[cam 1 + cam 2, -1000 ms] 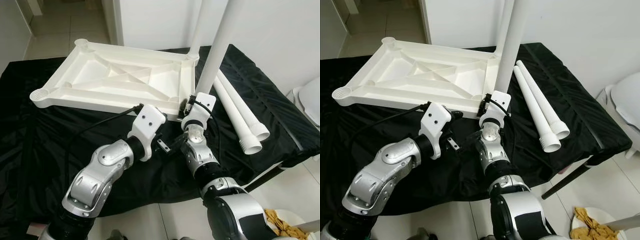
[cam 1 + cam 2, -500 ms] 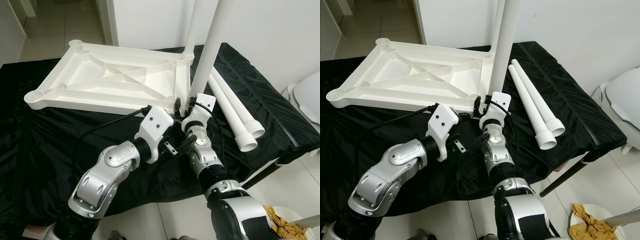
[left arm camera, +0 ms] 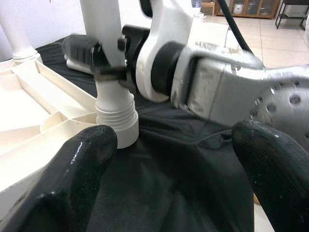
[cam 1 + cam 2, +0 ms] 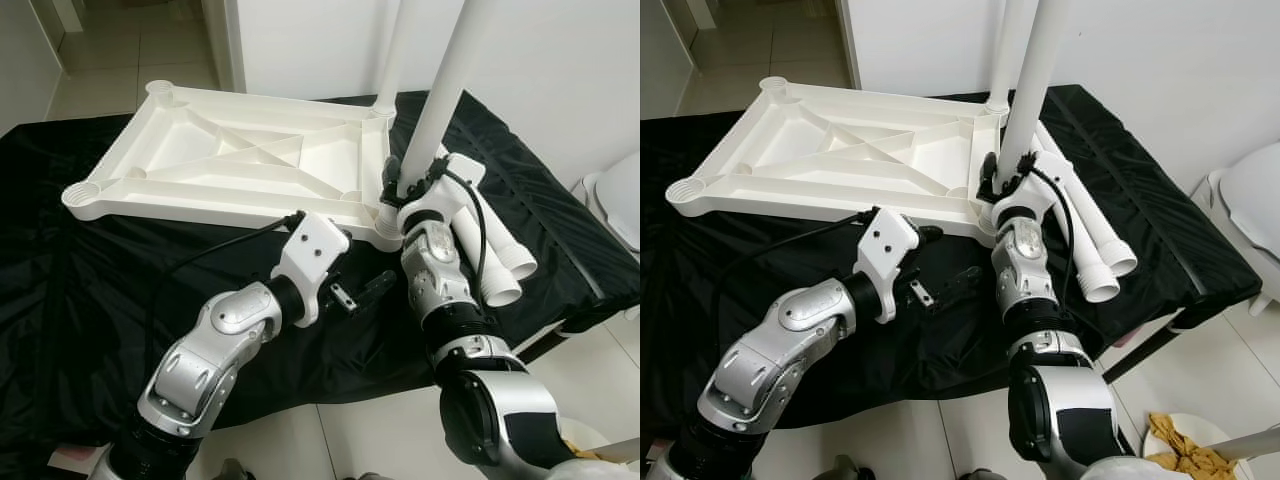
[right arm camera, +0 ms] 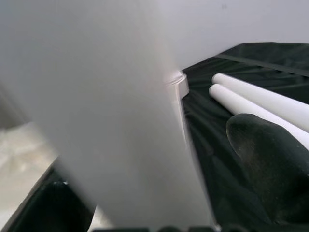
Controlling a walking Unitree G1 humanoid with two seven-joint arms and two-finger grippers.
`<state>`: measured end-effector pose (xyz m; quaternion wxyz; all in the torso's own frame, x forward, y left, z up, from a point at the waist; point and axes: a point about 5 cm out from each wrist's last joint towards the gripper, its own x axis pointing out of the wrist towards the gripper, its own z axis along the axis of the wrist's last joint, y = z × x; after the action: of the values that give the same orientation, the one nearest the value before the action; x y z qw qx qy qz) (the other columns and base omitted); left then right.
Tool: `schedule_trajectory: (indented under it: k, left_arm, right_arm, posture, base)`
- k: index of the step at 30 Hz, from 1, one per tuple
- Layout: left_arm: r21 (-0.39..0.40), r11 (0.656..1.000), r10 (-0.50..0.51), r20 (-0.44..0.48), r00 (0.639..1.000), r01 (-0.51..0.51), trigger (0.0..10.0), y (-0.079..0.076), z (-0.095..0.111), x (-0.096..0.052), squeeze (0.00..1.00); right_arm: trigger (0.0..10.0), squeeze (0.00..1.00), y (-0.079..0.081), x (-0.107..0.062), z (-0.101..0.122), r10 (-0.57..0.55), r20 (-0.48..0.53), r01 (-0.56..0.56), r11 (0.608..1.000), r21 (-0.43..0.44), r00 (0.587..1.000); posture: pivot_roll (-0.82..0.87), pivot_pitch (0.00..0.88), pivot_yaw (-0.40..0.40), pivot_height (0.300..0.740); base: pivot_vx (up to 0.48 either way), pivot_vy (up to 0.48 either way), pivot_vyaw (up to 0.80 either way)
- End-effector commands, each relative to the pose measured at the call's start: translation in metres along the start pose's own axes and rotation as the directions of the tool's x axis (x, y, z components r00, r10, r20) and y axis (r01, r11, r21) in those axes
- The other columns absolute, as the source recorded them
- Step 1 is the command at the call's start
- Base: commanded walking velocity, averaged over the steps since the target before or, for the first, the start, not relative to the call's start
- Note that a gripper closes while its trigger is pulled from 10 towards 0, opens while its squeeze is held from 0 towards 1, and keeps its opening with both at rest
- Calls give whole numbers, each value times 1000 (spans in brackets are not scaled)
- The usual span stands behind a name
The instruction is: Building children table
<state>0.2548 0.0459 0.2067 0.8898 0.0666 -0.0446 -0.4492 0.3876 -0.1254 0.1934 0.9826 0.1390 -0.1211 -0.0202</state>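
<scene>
One upturned white tabletop (image 4: 240,160), four white legs: two upright (image 4: 445,90), two lying (image 4: 495,250).

You face a plain white wall (image 4: 560,70); pale floor tiles (image 4: 130,40) run off through a doorway, and a black cloth (image 4: 60,290) covers the bench.

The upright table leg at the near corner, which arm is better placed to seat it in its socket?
Probably right: the right gripper is clamped on the leg just above the tabletop corner. The left gripper hangs open, off it.
</scene>
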Motion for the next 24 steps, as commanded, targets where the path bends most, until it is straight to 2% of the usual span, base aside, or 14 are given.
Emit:
schedule_trajectory:
  k: [1, 6, 8, 9, 13, 19, 21, 23, 24]
  left_arm:
    - [5, 1000, -17, -2, 1000, 17, 10000, -2, 0, 2, 0]
    - [6, 1000, -19, -3, 1000, 19, 10000, -2, 0, 2, 0]
    - [5, 1000, -18, -3, 1000, 18, 10000, -2, 0, 2, 0]
    - [5, 1000, -17, -3, 1000, 17, 10000, -2, 0, 2, 0]
    - [4, 1000, -14, -2, 1000, 14, 10000, -1, 0, 2, 0]
    - [4, 1000, -9, 0, 1000, 9, 10000, 0, 1, 2, 0]
    - [5, 1000, -6, 1, 1000, 6, 10000, 1, 2, 2, 0]
    - [5, 1000, -5, 1, 1000, 5, 10000, 1, 2, 1, 0]
    - [3, 1000, -5, 0, 1000, 5, 10000, 0, 2, 1, 0]
  right_arm:
    - [10000, 0, 4, -4, -6, 37, -14, -38, 999, -33, 999]
    - [10000, 0, 14, -6, -8, 137, -18, -138, 983, -119, 990]
    - [10000, 0, 15, -6, -7, 149, -14, -149, 981, -126, 989]
    - [10000, 0, 16, -5, -6, 169, -9, -168, 973, -160, 986]
    - [10000, 0, 17, -3, -5, 220, -32, -223, 962, -161, 975]
    - [10000, 0, 8, 0, -4, 293, -97, -304, 944, -131, 951]
    - [10000, 0, 1, 0, -4, 375, -147, -394, 911, -124, 915]
    - [10000, 0, -6, -2, -2, 457, -175, -484, 858, -172, 872]
    - [10000, 0, -10, -4, -2, 507, -204, -542, 818, -191, 837]
  posture:
    - [-20, 51, -11, 740]
    - [-20, 55, -11, 740]
    - [-19, 57, -11, 740]
    - [-19, 58, -11, 740]
    - [-19, 62, -10, 740]
    - [-18, 69, -8, 740]
    - [-18, 75, -9, 740]
    - [-19, 78, -7, 740]
    - [-19, 81, -5, 740]
  base:
    - [0, 0, 0]
    - [0, 0, 0]
    - [0, 0, 0]
    - [0, 0, 0]
    - [0, 0, 0]
    - [0, 0, 0]
    - [0, 0, 0]
    - [0, 0, 0]
    - [0, 0, 0]
